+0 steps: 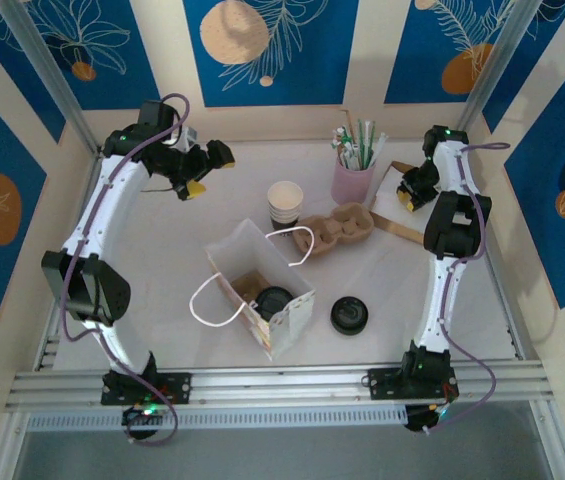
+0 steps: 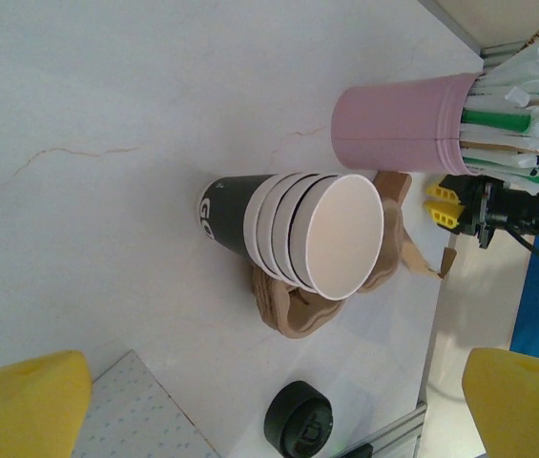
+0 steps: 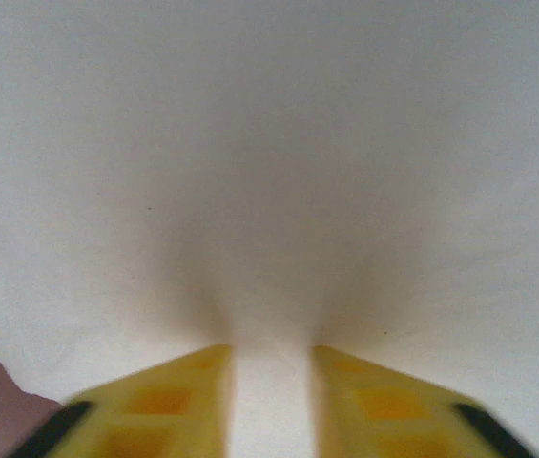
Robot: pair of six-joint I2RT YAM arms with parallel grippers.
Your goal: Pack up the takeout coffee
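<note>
Looks all but done! Seems to have the coffee (image 1: 274, 300) down inside the white bag (image 1: 290, 318), centre frame. Gripping nothing: spread wide on the left gripper (image 1: 197, 172), upper left; barely parted on the right gripper (image 3: 271, 355), upper right.

Deep blue wall panels (image 1: 262, 50) carry pale line-drawn leaves and orange and peach discs, with cream strips between them. The table (image 1: 182, 250) is white with faint brownish veins. The paper bag (image 1: 297, 305) is white with fine blue-grey dots and a brown floor. The takeout coffee (image 1: 274, 300) inside it shows a black lid. To the right is a loose lid (image 1: 349, 315), also black.

Farther off, the stacked cups (image 1: 285, 200) are white with a black band. The carrier (image 1: 337, 230) is brown, the holder (image 1: 352, 182) pink, and its straws (image 1: 360, 140) green and white. The left arm (image 1: 112, 220) and right arm (image 1: 447, 270) are white with black joints and purple cables. Their fingers (image 2: 21, 401) are yellow.
</note>
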